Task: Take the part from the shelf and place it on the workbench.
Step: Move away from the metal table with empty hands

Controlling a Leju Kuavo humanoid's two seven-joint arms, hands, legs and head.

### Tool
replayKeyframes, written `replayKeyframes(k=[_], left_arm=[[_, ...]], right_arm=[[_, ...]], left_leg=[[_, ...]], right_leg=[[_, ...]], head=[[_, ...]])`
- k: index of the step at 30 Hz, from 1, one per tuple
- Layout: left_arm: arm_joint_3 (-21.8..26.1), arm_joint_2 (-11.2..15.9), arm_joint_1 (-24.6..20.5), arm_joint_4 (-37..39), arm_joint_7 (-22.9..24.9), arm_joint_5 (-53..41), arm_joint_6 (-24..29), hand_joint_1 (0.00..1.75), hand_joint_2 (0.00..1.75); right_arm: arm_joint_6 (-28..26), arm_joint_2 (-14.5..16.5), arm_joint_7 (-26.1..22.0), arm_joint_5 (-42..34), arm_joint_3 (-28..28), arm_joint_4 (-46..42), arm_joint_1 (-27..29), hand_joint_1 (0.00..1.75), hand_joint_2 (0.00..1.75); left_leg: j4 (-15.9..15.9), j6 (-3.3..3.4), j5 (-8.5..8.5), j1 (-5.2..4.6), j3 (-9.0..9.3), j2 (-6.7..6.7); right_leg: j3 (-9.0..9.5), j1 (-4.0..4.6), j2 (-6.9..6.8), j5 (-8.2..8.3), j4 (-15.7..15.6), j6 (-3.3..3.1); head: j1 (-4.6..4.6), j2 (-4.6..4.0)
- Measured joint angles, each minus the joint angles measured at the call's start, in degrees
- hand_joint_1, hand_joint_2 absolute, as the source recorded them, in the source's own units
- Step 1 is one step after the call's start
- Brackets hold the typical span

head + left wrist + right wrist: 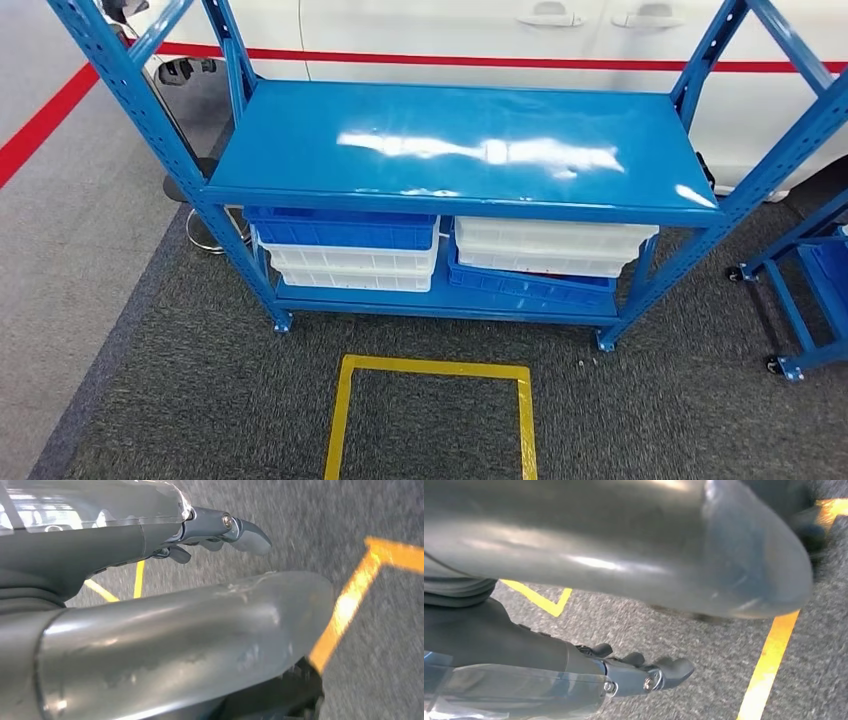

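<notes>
A blue metal shelf rack (455,150) is seen from the head view, its glossy top board bare and bright with glare, bounded by slanted perforated uprights at each corner. Below the board, on the lower shelf, a blue plastic bin (343,229) is stacked on white plastic bins (350,268) to the left, and a stack of white plastic trays (550,247) rests tilted on a blue plastic tray (530,288) to the right. The part to be taken cannot be made out on the rack; whether it lies inside a bin cannot be told.

Open floor is left in front of the rack: dark grey carpet (200,400) marked with a yellow taped square outline (432,415), near the rack's front feet but apart from them. A smaller blue wheeled cart (805,290) stands beside the rack on the right. Behind the rack a white car body with a red stripe (480,40) closes the far side, and a paler grey floor strip with a red line (40,120) runs along the left.

The left hand (150,545) is seen in its wrist view above the carpet, its fingers (247,532) loosely curled and holding nothing. The right hand (574,675) is likewise shown over the carpet, its fingers (674,670) loosely curled and empty.
</notes>
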Motion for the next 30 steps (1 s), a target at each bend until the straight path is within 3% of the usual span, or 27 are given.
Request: replayKeyframes(k=[1, 2, 3, 5, 6, 7, 10, 11, 13, 15, 16, 17, 19, 20, 22, 26, 28, 30], left_arm=[[0.0, -0.1, 0.1, 0.0, 0.0, 0.0, -0.1, 0.00, 0.00], [0.0, -0.1, 0.2, 0.0, 0.0, 0.0, -0.2, 0.00, 0.00], [0.0, -0.2, 0.3, 0.0, 0.0, 0.0, -0.1, 0.00, 0.00], [0.0, -0.2, 0.4, 0.0, 0.0, 0.0, 0.1, 0.00, 0.00], [0.0, -0.2, 0.5, 0.0, -0.1, 0.0, 0.2, 0.00, 0.00], [0.0, -0.2, 0.4, 0.0, -0.1, 0.0, 0.3, 0.00, 0.00], [0.0, -0.2, 0.2, 0.0, -0.3, 0.1, 0.5, 0.00, 0.00], [0.0, -0.1, 0.1, 0.0, -0.3, 0.1, 0.5, 0.00, 0.00], [0.0, -0.1, 0.0, 0.0, -0.3, 0.1, 0.5, 0.00, 0.00], [0.0, -0.1, 0.0, 0.0, -0.3, 0.1, 0.5, 0.00, 0.00], [0.0, -0.1, 0.0, 0.0, -0.3, 0.0, 0.5, 0.00, 0.00], [0.0, -0.1, 0.0, 0.0, -0.3, 0.0, 0.5, 0.00, 0.00], [0.0, -0.1, 0.0, 0.0, -0.3, 0.0, 0.5, 0.00, 0.00], [0.0, -0.1, 0.0, 0.0, -0.3, 0.0, 0.5, 0.00, 0.00], [0.0, -0.1, -0.1, 0.0, -0.3, -0.1, 0.5, 0.00, 0.00], [-0.2, 0.0, 0.1, 0.0, -0.3, -0.1, 0.5, 0.00, 0.00], [-0.3, 0.0, 0.0, 0.0, -0.3, -0.2, 0.6, 0.00, 0.00], [-0.3, 0.0, 0.0, 0.0, -0.2, -0.2, 0.6, 0.00, 0.00]], right_arm=[[0.1, 0.0, 0.0, 0.0, 0.0, 0.0, 0.2, 0.00, 0.00], [0.1, 0.0, 0.0, 0.0, 0.0, 0.0, 0.4, 0.00, 0.00], [0.1, 0.0, -0.1, 0.1, 0.0, 0.0, 0.8, 0.00, 0.00], [0.1, 0.0, -0.1, 0.1, 0.0, 0.2, 1.2, 0.00, 0.00], [0.1, 0.0, -0.2, 0.1, 0.0, 0.3, 1.2, 0.00, 0.00], [0.1, 0.0, -0.2, 0.2, 0.0, 0.3, 1.1, 0.00, 0.00], [0.1, 0.0, -0.2, 0.3, -0.1, 0.3, 0.8, 0.00, 0.00], [0.1, 0.0, -0.2, 0.3, -0.1, 0.3, 0.8, 0.00, 0.00], [0.2, 0.0, -0.3, 0.4, -0.1, 0.3, 0.6, 0.00, 0.00], [0.2, 0.0, -0.3, 0.4, -0.1, 0.3, 0.5, 0.00, 0.00], [0.3, 0.0, -0.3, 0.4, -0.1, 0.3, 0.5, 0.00, 0.00], [0.3, 0.0, -0.4, 0.4, -0.1, 0.3, 0.5, 0.00, 0.00], [0.3, 0.0, -0.6, 0.4, -0.1, 0.3, 0.4, 0.00, 0.00], [0.4, 0.0, -0.7, 0.4, -0.1, 0.3, 0.4, 0.00, 0.00], [0.4, 0.1, -1.2, 0.4, -0.2, 0.3, 0.3, 0.00, 0.00], [0.4, 0.1, -1.6, 0.4, -0.5, 0.3, 0.1, 0.00, 0.00], [0.4, 0.1, -1.6, 0.3, -0.7, 0.3, 0.1, 0.00, 0.00], [0.4, 0.1, -1.6, 0.2, -0.9, 0.3, 0.1, 0.00, 0.87]], left_leg=[[-0.1, -0.13, -0.92, 0.18, 1.27, -0.24], [-0.1, -0.33, -1.86, 0.37, 2.49, -0.44], [-0.1, -0.63, -2.80, 0.51, 3.43, -0.54], [0.5, -1.39, -4.67, 0.52, 4.65, -0.65], [0.7, -1.82, -5.49, 0.43, 5.01, -0.67], [1.1, -2.16, -6.00, 0.35, 5.38, -0.67], [3.7, -3.02, -6.28, 0.47, 4.80, -0.34], [6.1, -3.36, -6.87, 0.59, 3.53, -0.12], [12.4, -4.05, -9.71, 0.86, -0.19, 0.27], [16.6, -4.46, -12.11, 1.05, -3.37, 0.41], [16.3, -4.49, -11.61, 1.10, -3.93, 0.47], [14.2, -4.40, -9.72, 1.13, -3.61, 0.52], [7.1, -3.86, -4.55, 1.05, -1.55, 0.70], [4.3, -3.49, -3.62, 0.85, -0.83, 0.82], [2.1, -2.82, -3.29, 0.54, -0.49, 0.94], [1.6, -3.13, -1.98, 0.62, -0.11, 0.69], [1.6, -2.74, -1.98, 0.53, -0.07, 0.66], [1.6, -2.55, -2.06, 0.53, -0.04, 0.66]], right_leg=[[-1.59, -0.03, -0.01, -1.77, -1.0, 0.15], [-2.87, -0.07, -0.01, -1.46, -2.9, 0.33], [-3.90, -0.15, -0.03, 1.74, -5.5, 0.50], [-5.51, -0.24, -0.18, 11.83, -10.9, 0.36], [-5.93, -0.24, -0.22, 15.92, -12.4, -0.03], [-6.13, -0.18, -0.28, 17.84, -13.1, -0.53], [-5.19, -0.26, -0.28, 17.92, -13.3, -1.88], [-4.73, -0.32, -0.33, 17.71, -13.5, -2.22], [-3.99, -0.30, -0.42, 17.15, -13.8, -2.70], [-3.36, -0.26, -0.41, 16.53, -13.9, -2.83], [-2.98, -0.25, -0.38, 16.23, -13.9, -2.82], [-2.53, -0.24, -0.35, 15.93, -13.9, -2.77], [-1.65, -0.21, -0.33, 15.44, -13.9, -2.54], [-1.47, -0.17, -0.33, 15.31, -13.9, -2.35], [-1.43, -0.02, -0.37, 15.00, -13.8, -1.85], [-1.10, 0.25, -0.43, 14.68, -14.0, -2.36], [-0.87, 0.18, -0.44, 14.86, -14.3, -1.77], [-0.68, 0.18, -0.43, 14.93, -14.6, -1.61]], head=[[0.05, 0.00], [0.09, 0.00], [0.18, 0.00], [0.46, 0.00], [0.49, 0.00], [0.50, 0.00], [0.28, 0.00], [0.18, 0.00], [0.00, 0.00], [0.01, 0.00], [0.01, 0.00], [0.01, 0.00], [0.03, 0.00], [0.00, 0.00], [-0.09, 0.00], [0.08, 0.00], [0.10, 0.00], [0.09, -0.01]])
